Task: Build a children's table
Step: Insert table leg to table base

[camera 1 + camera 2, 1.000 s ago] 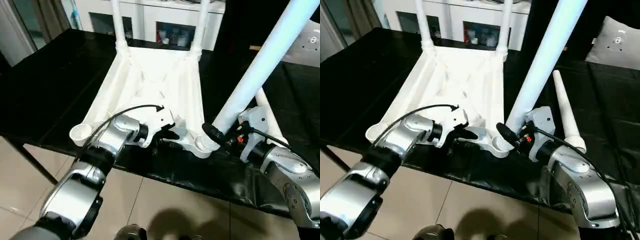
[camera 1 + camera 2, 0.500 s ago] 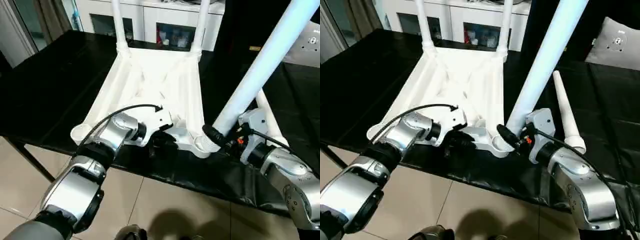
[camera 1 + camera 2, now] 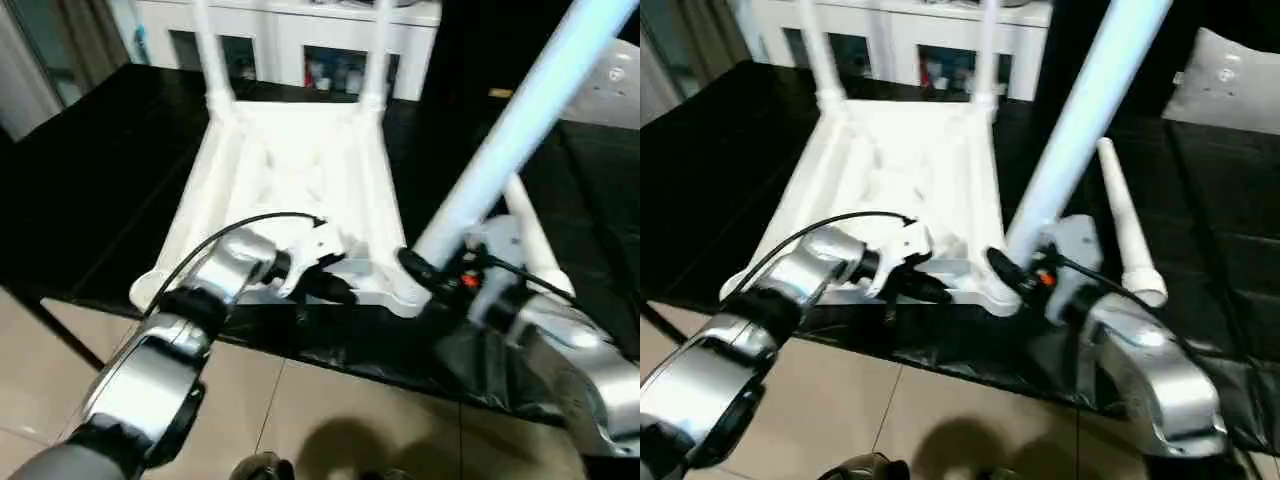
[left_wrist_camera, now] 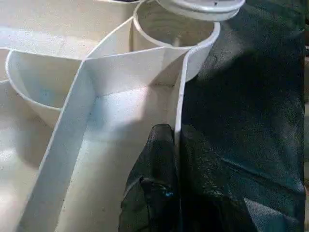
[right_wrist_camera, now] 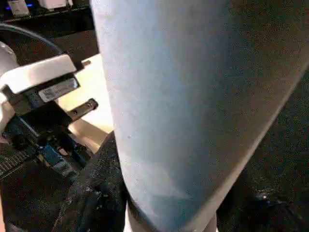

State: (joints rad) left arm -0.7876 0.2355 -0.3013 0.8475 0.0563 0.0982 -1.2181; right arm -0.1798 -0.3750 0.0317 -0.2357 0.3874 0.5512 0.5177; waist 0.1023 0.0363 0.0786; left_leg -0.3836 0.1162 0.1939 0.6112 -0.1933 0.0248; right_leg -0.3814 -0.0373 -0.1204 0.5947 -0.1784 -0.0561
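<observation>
The white table top (image 3: 295,175) lies upside down on the black desk (image 3: 90,170), ribbed underside up, running from the near edge toward twelve o'clock. Two legs (image 3: 212,50) already stand upright in the far corner sockets, in front of a white cabinet (image 3: 300,45) with glass doors. At the near edge, around six o'clock, the left hand (image 3: 335,290) sits on the table top's rim; in the left wrist view one black finger (image 4: 154,183) lies inside the rim wall with the wall pressed against it, so the hand is pinched onto that thin edge, just short of the round near-right corner socket (image 4: 176,34). At about four o'clock the right hand (image 3: 425,272) is clamped around the base of a third leg (image 3: 520,120), which leans steeply up toward one o'clock and out past the top of the picture. Its lower end sits at the near-right socket; whether it is seated inside cannot be told. In the right wrist view this leg (image 5: 193,96) looms close, with the left hand's body beside it. A fourth leg (image 3: 1120,225) lies flat on the desk at three o'clock, just beside the right forearm, its thick end nearest. The near-left socket (image 3: 150,290) stands empty at eight o'clock.
</observation>
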